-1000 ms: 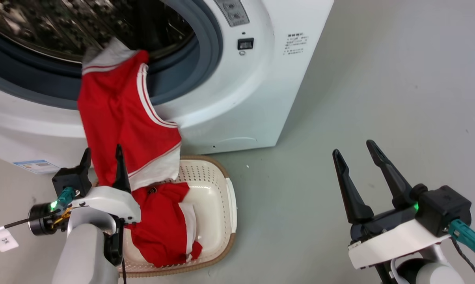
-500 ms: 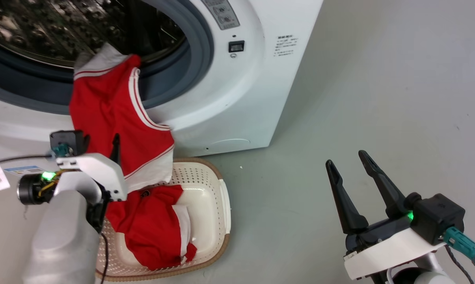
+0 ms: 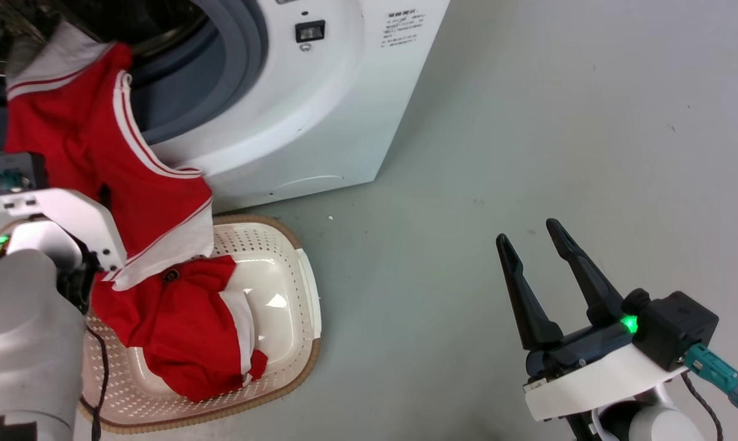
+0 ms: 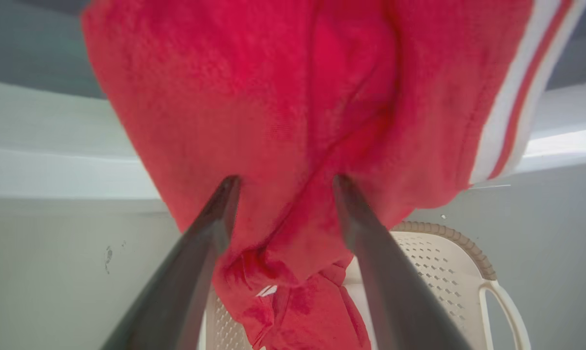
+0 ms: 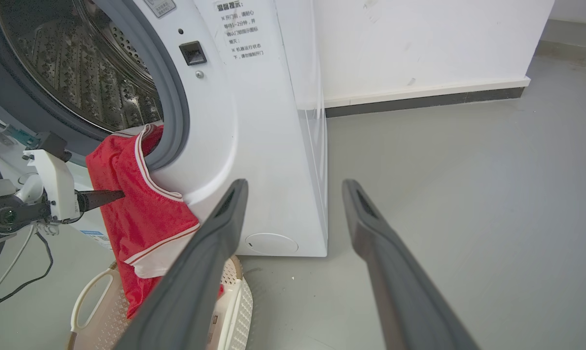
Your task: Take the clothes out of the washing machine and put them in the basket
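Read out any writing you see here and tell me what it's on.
"温馨提示": the heading of the white sticker on the washing machine front. The smaller lines under it are too small to read with certainty.
Grey plate above the door latch: marks too blurred to read.

Red clothes (image 3: pixel 154 202) between washing machine (image 3: pixel 320 110) and basket (image 3: pixel 283 318)

Washer (image 3: pixel 295 122) gets chopped off at the upper left. Its sticker text (image 3: pixel 405 37) is too tiny to read. The basket (image 3: pixel 283 275) has its left side buried under the clothes (image 3: pixel 160 202) and a pale forearm (image 3: pixel 19 343).
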You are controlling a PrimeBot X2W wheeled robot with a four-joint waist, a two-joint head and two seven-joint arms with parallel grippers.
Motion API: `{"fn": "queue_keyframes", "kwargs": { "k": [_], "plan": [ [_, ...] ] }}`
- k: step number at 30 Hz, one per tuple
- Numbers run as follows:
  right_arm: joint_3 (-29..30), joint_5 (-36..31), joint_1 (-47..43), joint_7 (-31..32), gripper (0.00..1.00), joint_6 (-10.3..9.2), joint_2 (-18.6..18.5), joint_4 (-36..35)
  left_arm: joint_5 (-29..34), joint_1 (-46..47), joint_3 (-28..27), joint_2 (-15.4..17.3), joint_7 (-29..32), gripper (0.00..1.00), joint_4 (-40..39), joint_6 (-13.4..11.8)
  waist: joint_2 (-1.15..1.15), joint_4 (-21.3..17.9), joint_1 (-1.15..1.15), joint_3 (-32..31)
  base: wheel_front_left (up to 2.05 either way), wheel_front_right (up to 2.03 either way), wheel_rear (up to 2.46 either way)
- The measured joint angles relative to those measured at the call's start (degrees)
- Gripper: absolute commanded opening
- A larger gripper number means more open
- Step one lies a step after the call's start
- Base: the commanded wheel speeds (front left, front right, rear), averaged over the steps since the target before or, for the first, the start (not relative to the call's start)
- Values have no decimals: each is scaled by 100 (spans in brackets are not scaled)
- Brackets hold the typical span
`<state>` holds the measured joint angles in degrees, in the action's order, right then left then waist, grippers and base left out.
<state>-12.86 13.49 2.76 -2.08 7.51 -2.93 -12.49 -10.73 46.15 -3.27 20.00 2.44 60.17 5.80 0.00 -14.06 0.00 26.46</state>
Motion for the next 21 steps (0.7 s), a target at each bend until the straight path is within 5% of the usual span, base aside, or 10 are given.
{"fn": "queue_keyframes", "kwargs": {
  "k": [9, 11, 12, 21],
  "plan": [
    [-78, 59, 141, -120, 100, 0, 0, 134, -12, 438, 37, 171, -130, 100, 294, -97, 0, -138, 0, 211, 0, 0, 0],
    [-88, 70, 172, -144, 100, 0, 0, 152, -12, 464, 56, 172, -190, 45, 355, -126, 0, -149, 0, 223, 0, 0, 0],
    [-93, 88, 176, -145, 100, 0, 0, 158, -12, 476, 66, 175, -226, 0, 381, -127, 0, -152, 0, 229, 0, 0, 0],
    [-53, 93, 191, -143, 100, 0, 0, 240, -63, 442, 114, 126, -754, 0, 599, -178, 0, -107, 0, 65, 0, 0, 0]
  ]
}}
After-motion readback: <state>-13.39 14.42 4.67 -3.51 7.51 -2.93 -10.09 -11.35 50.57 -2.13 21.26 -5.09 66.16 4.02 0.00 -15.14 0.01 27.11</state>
